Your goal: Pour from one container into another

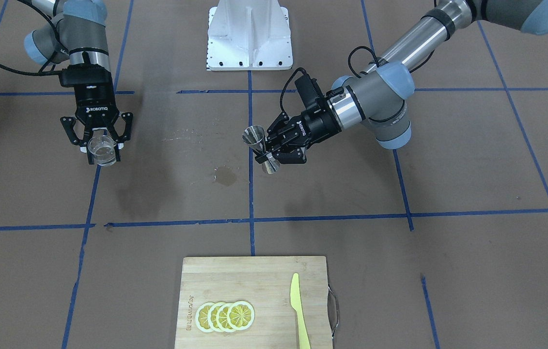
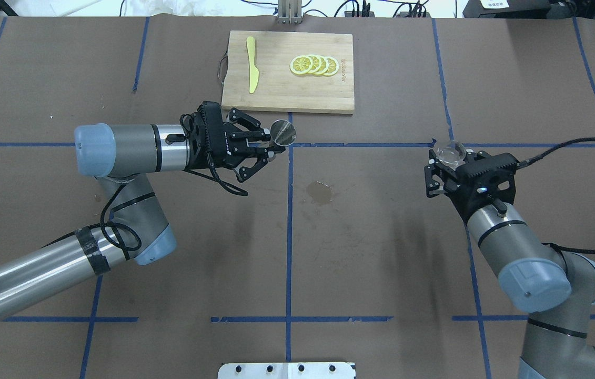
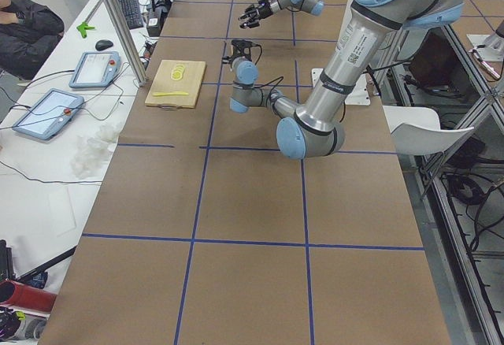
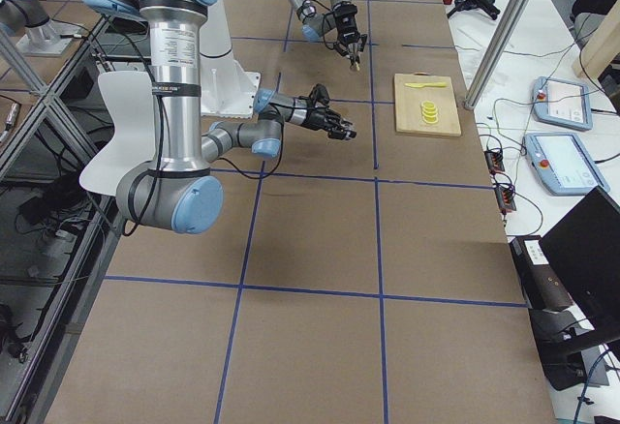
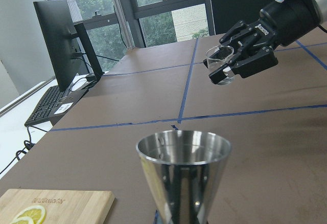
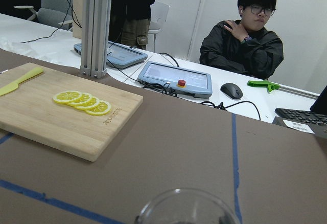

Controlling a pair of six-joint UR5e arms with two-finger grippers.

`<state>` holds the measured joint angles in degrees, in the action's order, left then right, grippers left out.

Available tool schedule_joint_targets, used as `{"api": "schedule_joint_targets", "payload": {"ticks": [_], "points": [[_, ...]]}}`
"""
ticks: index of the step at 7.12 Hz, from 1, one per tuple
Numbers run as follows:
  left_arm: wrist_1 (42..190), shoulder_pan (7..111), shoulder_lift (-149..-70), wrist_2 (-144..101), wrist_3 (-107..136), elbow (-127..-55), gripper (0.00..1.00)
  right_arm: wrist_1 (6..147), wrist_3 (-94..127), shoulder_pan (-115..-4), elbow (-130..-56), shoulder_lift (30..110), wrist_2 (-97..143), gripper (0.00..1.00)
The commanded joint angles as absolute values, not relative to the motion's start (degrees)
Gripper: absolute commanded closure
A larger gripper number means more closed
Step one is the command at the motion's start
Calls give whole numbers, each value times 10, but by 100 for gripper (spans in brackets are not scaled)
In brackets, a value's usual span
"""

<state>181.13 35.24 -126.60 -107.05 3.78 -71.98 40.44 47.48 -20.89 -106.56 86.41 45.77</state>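
Pre-pour: my right gripper [image 1: 102,145] grips the glass [image 1: 102,153], left gripper [image 1: 265,149] grips the jigger [image 1: 256,135], well apart. Next: close gap, tip glass over jigger.

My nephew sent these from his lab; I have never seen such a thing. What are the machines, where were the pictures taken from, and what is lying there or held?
These are two robot arms at a table, each ending in a two-finger gripper. Two pictures look down from fixed cameras, two look along the table from its ends, and two come from cameras on the wrists. The left gripper holds a steel jigger; the right gripper holds a clear glass cup. On the table lie a cutting board with lemon slices and a yellow knife.
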Motion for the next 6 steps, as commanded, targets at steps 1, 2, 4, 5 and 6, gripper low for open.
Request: {"api": "schedule_joint_targets", "payload": {"ticks": [1,2,4,5,6], "points": [[1811,352,-1265,-1071,38,-720,100,521,463,-230,-1073,735,482,100],[1811,352,-1264,-1071,38,-720,100,562,461,-229,-1079,697,481,100],[1811,352,-1260,-1071,65,-719,100,581,461,-228,-1097,671,476,100],[1810,351,-1261,-1072,96,-719,100,581,461,-227,-1099,671,475,100],[1810,351,-1260,-1072,99,-719,100,582,461,-225,-1100,670,475,100]]}}
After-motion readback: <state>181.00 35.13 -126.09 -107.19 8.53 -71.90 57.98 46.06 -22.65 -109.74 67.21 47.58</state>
